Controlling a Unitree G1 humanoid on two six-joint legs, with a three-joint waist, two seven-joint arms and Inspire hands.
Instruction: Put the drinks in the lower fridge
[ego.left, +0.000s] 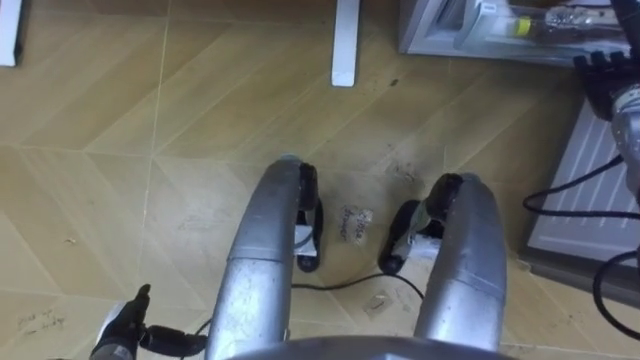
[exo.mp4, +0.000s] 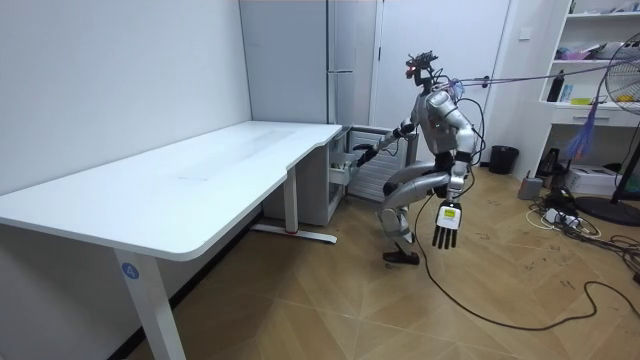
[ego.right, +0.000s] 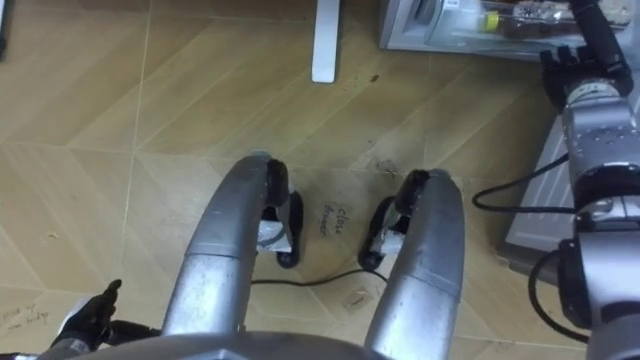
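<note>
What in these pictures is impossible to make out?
Right hand, eye views: partly cut off by the picture's edge at the fridge drawer; whether it holds anything is unclear.
Drinks, eye views: one bottle shows; the top edge cuts off the rest of the drawer.
Room view: the drawer's contents are too small to see.

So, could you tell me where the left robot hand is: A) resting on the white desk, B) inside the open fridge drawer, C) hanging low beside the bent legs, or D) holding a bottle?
C: the left robot hand hangs low beside the bent legs, fingers straight and empty, while the right robot hand reaches toward the open drawer.
</note>
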